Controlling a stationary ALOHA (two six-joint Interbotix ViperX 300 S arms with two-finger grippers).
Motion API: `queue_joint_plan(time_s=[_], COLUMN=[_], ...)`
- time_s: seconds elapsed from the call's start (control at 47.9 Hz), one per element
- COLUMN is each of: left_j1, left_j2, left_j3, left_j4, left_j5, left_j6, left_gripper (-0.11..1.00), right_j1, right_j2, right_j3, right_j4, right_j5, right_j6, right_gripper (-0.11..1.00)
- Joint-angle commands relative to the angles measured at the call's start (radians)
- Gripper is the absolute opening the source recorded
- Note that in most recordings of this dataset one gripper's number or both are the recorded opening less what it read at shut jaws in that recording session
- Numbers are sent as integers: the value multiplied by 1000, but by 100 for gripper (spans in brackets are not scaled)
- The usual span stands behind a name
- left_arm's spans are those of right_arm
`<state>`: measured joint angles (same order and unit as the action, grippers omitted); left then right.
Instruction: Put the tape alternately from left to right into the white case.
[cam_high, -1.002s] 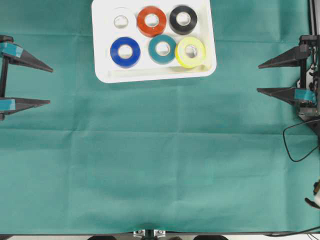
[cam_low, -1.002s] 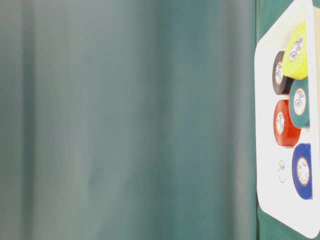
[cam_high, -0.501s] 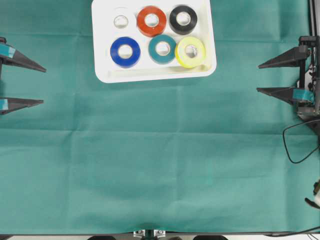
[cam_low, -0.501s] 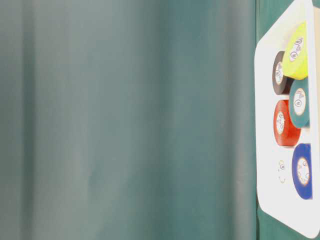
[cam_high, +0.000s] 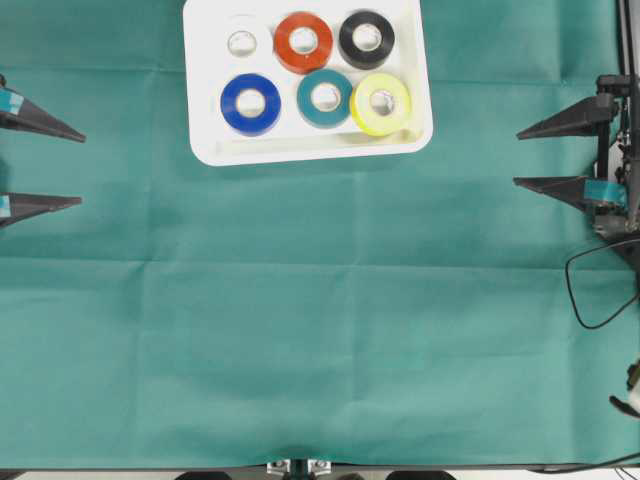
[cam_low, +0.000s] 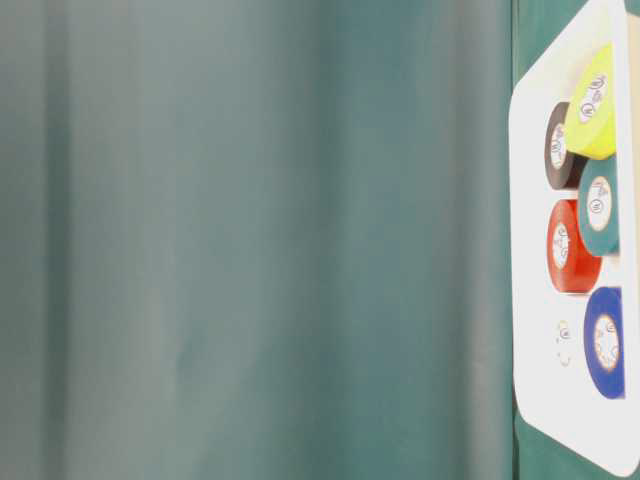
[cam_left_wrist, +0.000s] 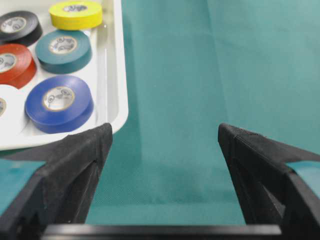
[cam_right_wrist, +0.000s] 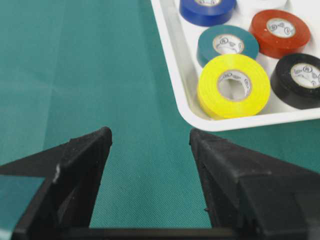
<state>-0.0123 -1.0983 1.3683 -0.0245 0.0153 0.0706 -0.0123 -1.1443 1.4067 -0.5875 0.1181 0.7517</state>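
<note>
The left gripper (cam_high: 80, 168) and the right gripper (cam_high: 518, 156) have their jaws apart and carry nothing, at the sides of the green cloth (cam_high: 320, 330). Farther away, all six tape rolls (cam_high: 326, 98) lie inside the white case (cam_high: 204, 150).

Just a green cloth (cam_high: 320, 340) covering the whole tabletop, creased in faint fold lines that run across and down it. Black cable (cam_high: 590, 290) looping over the cloth at the right edge. Pale strip of something along the near edge, with two small metal bits (cam_high: 298, 466) poking in at the middle there.
</note>
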Motion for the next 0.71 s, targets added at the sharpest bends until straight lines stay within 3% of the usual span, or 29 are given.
queue_joint_plan(time_s=[0.0, 0.689], left_j1=[2, 2], left_j2=[5, 0], left_j3=[-8, -21], left_j4=[-2, -2], left_j5=[-9, -40], left_j6=[2, 8], left_gripper=[59, 59], right_j1=[-2, -2], right_j2=[6, 5], right_j3=[-11, -14], right_j4=[-3, -3], right_j5=[-8, -9], right_j6=[0, 0], right_gripper=[71, 71])
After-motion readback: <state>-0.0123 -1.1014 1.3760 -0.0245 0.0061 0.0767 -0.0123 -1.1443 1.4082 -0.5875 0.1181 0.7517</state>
